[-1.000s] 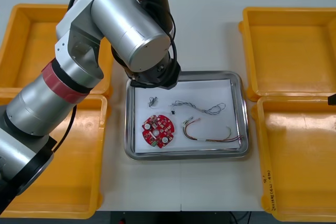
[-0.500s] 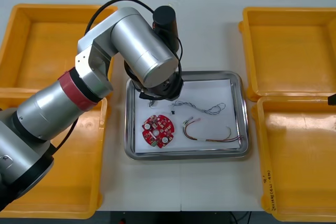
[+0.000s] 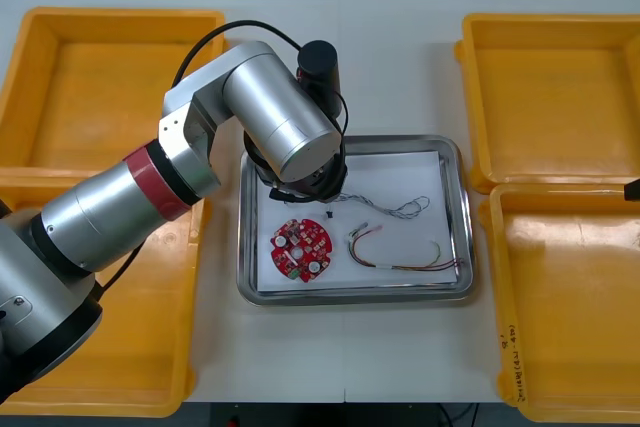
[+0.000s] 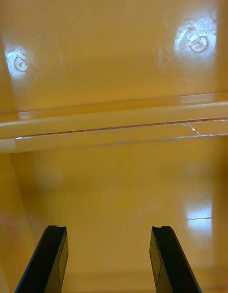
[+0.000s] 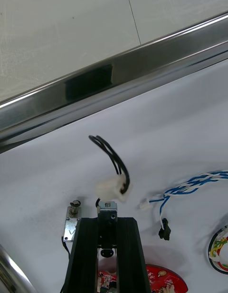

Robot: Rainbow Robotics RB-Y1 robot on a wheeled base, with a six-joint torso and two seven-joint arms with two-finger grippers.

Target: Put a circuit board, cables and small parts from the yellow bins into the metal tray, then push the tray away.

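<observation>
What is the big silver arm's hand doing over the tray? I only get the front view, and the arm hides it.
Observer: In the left wrist view, the left gripper is shut on the metal end of a black cable. The cable loops up past the fingertips with a white plug on it.
Operator: Is anything lying next to it?
Observer: Yes, a small metal part lies on the white floor of the metal tray, right beside one finger.
Operator: And what about the other hand?
Observer: The right gripper is open over a yellow bin, with nothing between its fingers.
</observation>
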